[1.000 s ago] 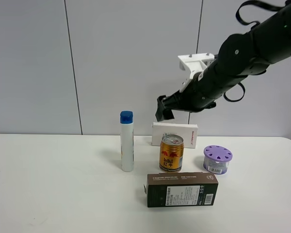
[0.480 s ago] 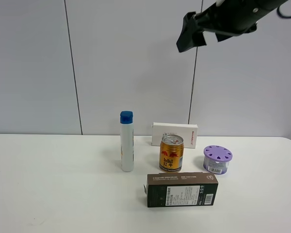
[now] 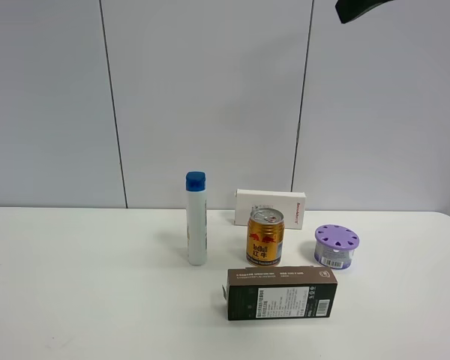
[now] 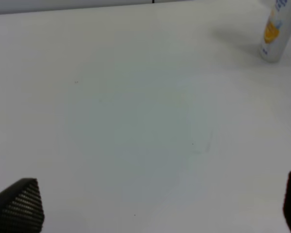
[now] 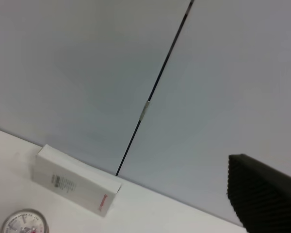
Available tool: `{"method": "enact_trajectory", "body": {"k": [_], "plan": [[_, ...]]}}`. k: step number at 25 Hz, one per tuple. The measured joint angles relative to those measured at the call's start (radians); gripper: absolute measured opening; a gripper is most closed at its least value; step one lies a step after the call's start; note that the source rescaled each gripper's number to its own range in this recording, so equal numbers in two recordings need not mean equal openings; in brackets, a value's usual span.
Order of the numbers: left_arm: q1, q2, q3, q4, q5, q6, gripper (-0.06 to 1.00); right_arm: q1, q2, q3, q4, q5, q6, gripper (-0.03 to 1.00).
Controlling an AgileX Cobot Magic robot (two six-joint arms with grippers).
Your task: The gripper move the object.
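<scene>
The gold can [image 3: 265, 238] with a red logo and silver top stands upright on the white table [image 3: 90, 300], near its middle. Its silver top shows at the edge of the right wrist view [image 5: 23, 222]. My right gripper [image 3: 356, 9] is high above the table at the top edge of the exterior view, far from the can. Only one of its fingers [image 5: 262, 194] shows in the wrist view, off to one side, with nothing held. My left gripper [image 4: 155, 206] is open and empty over bare table, and it does not show in the exterior view.
A white bottle with a blue cap [image 3: 196, 219] stands left of the can and also shows in the left wrist view [image 4: 277, 29]. A white box [image 3: 270, 207] lies behind the can, a purple-lidded container [image 3: 336, 246] to its right, and a dark box [image 3: 281, 293] in front.
My right arm has risen from just above and behind the can up to the top right, almost out of the exterior view. The can and other objects have not moved.
</scene>
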Motion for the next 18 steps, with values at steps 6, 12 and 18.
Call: {"method": "enact_trajectory", "body": {"k": [6,12,18], "plan": [[0.000,0.000,0.000,0.000,0.000,0.000,1.00,-0.078,-0.062,0.001,-0.001,0.015,0.014,0.99],[0.000,0.000,0.000,0.000,0.000,0.000,1.00,-0.232,-0.125,0.002,-0.002,0.056,0.014,0.99],[0.000,0.000,0.000,0.000,0.000,0.000,1.00,-0.391,-0.255,0.085,0.009,0.068,0.015,0.99]]}}
